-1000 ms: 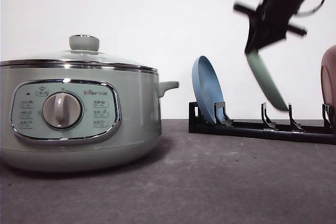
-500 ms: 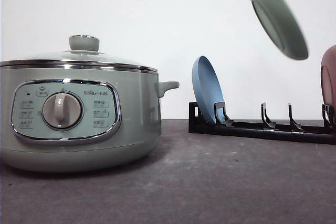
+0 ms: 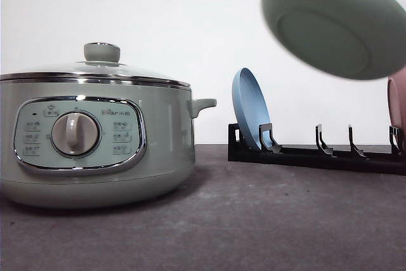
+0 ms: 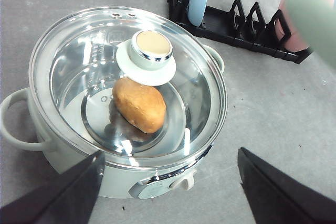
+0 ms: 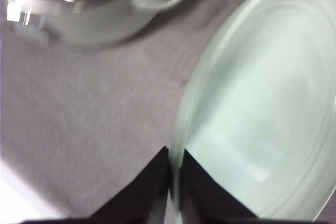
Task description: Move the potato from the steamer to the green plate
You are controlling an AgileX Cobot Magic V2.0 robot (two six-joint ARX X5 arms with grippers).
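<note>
The steamer (image 3: 95,141) stands on the table's left side, its glass lid (image 4: 126,77) on, the knob (image 4: 151,56) at its centre. The green plate (image 3: 336,20) hangs high in the air over the right side, above the rack (image 3: 317,153) where a blue plate (image 3: 250,109) stands on edge, its underside turned toward the front camera. The right gripper (image 5: 175,182) has its fingers pressed together on the plate's rim. The left gripper (image 4: 168,182) is spread wide above the steamer's front edge, holding nothing. The potato (image 4: 139,104) lies on the steamer's floor beneath the lid, just off centre, its long axis running diagonally from near the knob toward the control panel side. It sits below and just ahead of the left fingers (image 4: 68,192), so the left arm is much the nearer; the lid lies between them and, I judge, must come off first
</note>
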